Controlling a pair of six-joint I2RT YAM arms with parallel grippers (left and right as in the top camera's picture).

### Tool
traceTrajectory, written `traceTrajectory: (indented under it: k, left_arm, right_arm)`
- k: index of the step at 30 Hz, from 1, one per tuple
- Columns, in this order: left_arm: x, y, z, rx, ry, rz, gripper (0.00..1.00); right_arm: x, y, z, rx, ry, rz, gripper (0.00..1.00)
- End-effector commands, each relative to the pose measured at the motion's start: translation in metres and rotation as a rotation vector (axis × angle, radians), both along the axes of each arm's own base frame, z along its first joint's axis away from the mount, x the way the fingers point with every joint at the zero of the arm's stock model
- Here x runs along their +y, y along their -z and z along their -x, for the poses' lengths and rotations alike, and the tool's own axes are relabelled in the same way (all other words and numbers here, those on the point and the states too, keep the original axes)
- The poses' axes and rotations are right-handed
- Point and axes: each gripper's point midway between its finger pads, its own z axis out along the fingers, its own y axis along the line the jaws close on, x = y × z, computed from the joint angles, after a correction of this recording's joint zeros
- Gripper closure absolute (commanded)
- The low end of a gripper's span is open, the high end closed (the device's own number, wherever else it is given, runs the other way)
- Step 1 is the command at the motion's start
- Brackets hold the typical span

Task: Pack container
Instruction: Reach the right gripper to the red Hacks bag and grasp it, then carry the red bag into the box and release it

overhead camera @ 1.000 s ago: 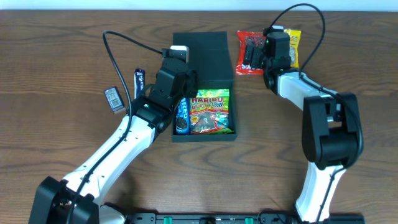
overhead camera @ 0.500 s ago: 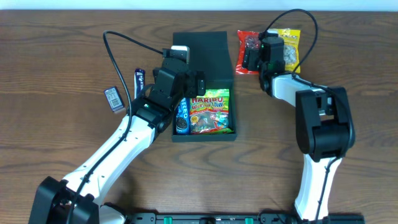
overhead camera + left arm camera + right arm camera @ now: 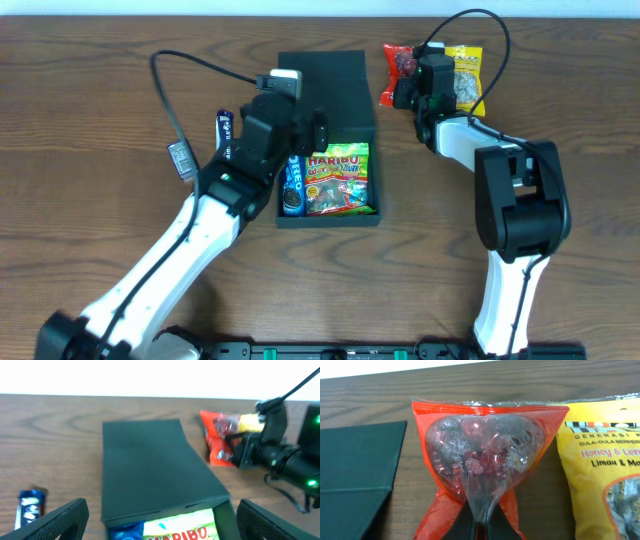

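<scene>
Right gripper clamps the middle of a red packet, its dark fingers closed on the bag's face. Touching the bag on the gripper's right lies a yellow packet. The far edge of the table runs close beyond both. To the gripper's left, a narrow strip of bare wood separates the red packet from the container, a dark green box with its flap lid folded open and lying flat. The open tray sits on the near side of that lid.

Count: one container and six snacks. Two are at the right gripper. Two are inside the tray, a Haribo bag filling most of it and an Oreo pack standing along its left wall. Two lie loose on the wood beyond the left arm, a blue bar and a small grey packet.

Left gripper hangs over the tray near the lid's hinge with its fingers spread wide and nothing between them. Its arm stretches diagonally from the near left corner of the table. The right arm rises from the near edge, bends at the elbow and reaches forward and leftward to the packets. Bare wood lies on the right arm's outer side.
</scene>
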Motion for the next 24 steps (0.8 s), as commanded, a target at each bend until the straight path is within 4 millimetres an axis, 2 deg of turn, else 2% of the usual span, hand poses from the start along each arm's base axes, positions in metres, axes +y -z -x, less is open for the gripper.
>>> traceTrajectory:
  k: [1, 2, 5, 8, 11, 14, 18, 24]
  left_arm:
    - [0.016, -0.031, 0.003, -0.071, -0.049, -0.022, 0.05]
    - [0.021, -0.034, 0.008, -0.072, -0.057, -0.035, 0.05]
    - [0.027, -0.038, 0.018, -0.068, -0.044, -0.070, 0.05]
    - [0.040, -0.045, 0.035, -0.052, -0.057, -0.097, 0.05]
    - [0.051, -0.049, 0.046, -0.045, -0.079, -0.116, 0.05]
    - [0.057, -0.055, 0.056, -0.048, -0.075, -0.122, 0.05]
    - [0.066, -0.069, 0.073, -0.074, -0.065, -0.132, 0.05]
    - [0.089, -0.084, 0.094, -0.104, -0.123, -0.148, 0.05]
  right_arm:
    - [0.002, -0.032, 0.000, -0.049, 0.000, 0.000, 0.99]
    - [0.002, -0.046, 0.000, -0.069, 0.000, -0.003, 0.99]
    - [0.007, -0.069, 0.004, -0.087, -0.010, -0.007, 0.99]
    - [0.027, -0.100, 0.022, -0.082, -0.075, 0.007, 0.99]
    - [0.047, -0.118, 0.038, -0.075, -0.160, 0.042, 0.99]
    - [0.065, -0.130, 0.054, -0.066, -0.228, 0.069, 0.99]
    - [0.096, -0.149, 0.086, -0.047, -0.348, 0.100, 0.99]
    - [0.125, -0.154, 0.126, 0.022, -0.467, 0.103, 0.99]
